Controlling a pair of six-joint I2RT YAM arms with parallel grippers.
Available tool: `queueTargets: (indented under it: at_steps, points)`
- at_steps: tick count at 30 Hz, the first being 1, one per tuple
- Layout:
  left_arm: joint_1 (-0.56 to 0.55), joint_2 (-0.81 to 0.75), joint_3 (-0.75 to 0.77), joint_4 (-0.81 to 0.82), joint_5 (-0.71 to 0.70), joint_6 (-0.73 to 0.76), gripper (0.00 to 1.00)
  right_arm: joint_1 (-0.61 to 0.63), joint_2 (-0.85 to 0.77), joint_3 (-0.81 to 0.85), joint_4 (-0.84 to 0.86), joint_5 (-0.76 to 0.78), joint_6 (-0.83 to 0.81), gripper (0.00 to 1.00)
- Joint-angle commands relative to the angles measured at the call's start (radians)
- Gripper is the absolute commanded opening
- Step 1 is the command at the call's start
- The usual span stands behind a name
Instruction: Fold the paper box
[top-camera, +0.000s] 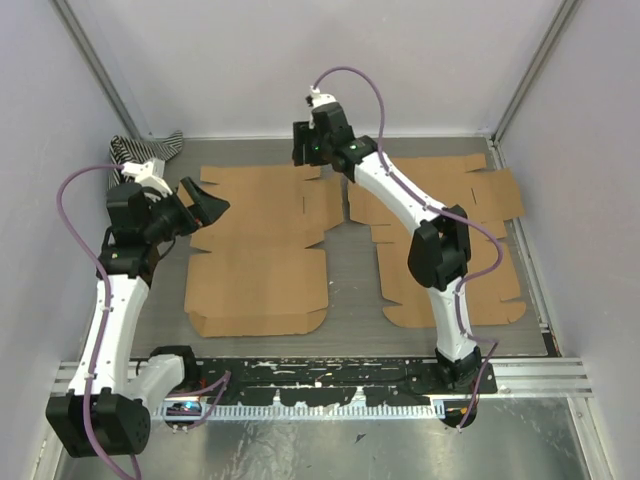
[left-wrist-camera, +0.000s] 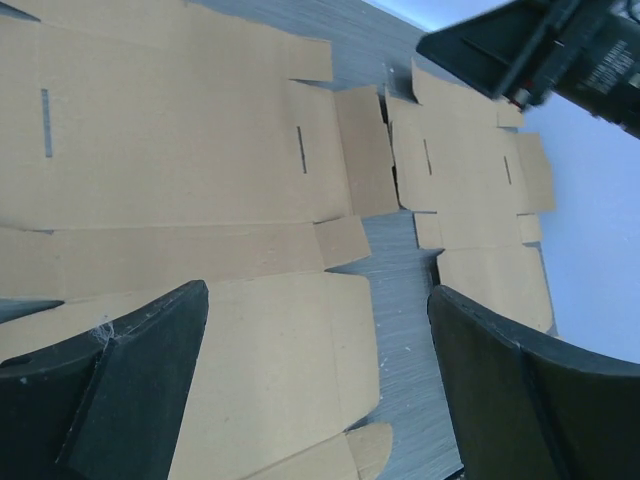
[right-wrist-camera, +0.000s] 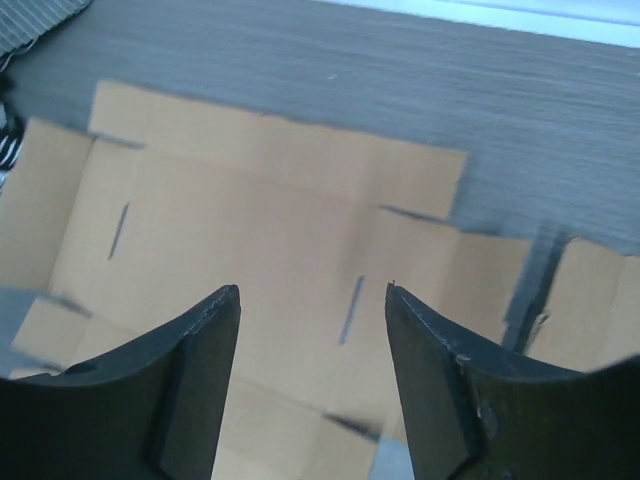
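Near blank: a flat brown cardboard box blank (top-camera: 260, 250) lies unfolded on the grey table (top-camera: 352, 290), left of centre.
Other blank: a second flat brown cardboard blank (top-camera: 495, 195) lies just beside it, partly under the right arm (top-camera: 400, 195).
Left gripper (left-wrist-camera: 318, 340): jaws spread wide, empty, over the first blank's left edge.
Right gripper (right-wrist-camera: 312, 310): jaws partly apart, nothing between them, apparently hovering above that blank's far edge.
Cloth: striped fabric (top-camera: 140, 150) in the far left corner.

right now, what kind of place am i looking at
Probably a robot lab test cell: pale walls enclose a grey table, two arms are bolted to a rail, and flat cardboard blanks lie ready.
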Motion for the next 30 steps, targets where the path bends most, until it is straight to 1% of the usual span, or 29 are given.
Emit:
queueTargets:
  at_steps: [1,3,5,8,10,12,13,14,15,16,19,20,23,25,30]
  points:
    - [-0.008,-0.014,-0.015,0.083,0.044,-0.081,0.98,-0.079,0.038,0.121,0.042,-0.068,0.054,0.67]
    - [-0.011,-0.013,-0.028,0.111,0.012,-0.139,0.98,-0.095,0.059,0.135,0.068,-0.085,0.045,0.68]
    - [-0.012,0.011,-0.008,0.09,-0.055,-0.216,0.98,-0.112,0.075,0.137,0.098,-0.098,0.046,0.68]
    - [-0.011,0.088,0.061,0.061,-0.084,-0.24,0.98,-0.136,0.111,0.161,0.131,-0.147,0.069,0.67]
    - [-0.011,0.142,0.104,0.059,-0.098,-0.218,0.83,-0.144,0.144,0.194,0.131,-0.16,0.07,0.66]
    - [-0.011,0.18,0.143,0.065,-0.098,-0.139,0.67,-0.146,0.168,0.21,0.132,-0.159,0.063,0.65]
    - [-0.011,0.191,0.152,0.071,-0.091,-0.084,0.61,-0.147,0.181,0.216,0.131,-0.158,0.058,0.65]
    - [-0.012,0.202,0.158,0.078,-0.092,-0.041,0.57,-0.147,0.192,0.217,0.131,-0.152,0.056,0.65]
    - [-0.012,0.211,0.165,0.08,-0.113,-0.017,0.55,-0.147,0.202,0.218,0.13,-0.142,0.055,0.65]
    - [-0.01,0.224,0.18,0.066,-0.162,-0.011,0.56,-0.147,0.21,0.218,0.128,-0.133,0.054,0.64]
    - [-0.006,0.299,0.259,0.026,-0.255,-0.011,0.72,-0.147,0.242,0.235,0.105,-0.11,0.049,0.64]
    - [-0.004,0.358,0.299,0.016,-0.272,-0.014,0.74,-0.148,0.249,0.237,0.095,-0.106,0.046,0.63]
    - [0.004,0.506,0.427,-0.017,-0.277,-0.023,0.75,-0.151,0.25,0.219,0.063,-0.103,0.043,0.62]
    - [0.017,0.609,0.521,-0.048,-0.279,-0.031,0.74,-0.151,0.233,0.184,0.051,-0.104,0.04,0.61]
    - [0.031,0.822,0.765,-0.164,-0.326,-0.012,0.72,-0.151,0.133,0.032,0.044,-0.123,0.042,0.57]
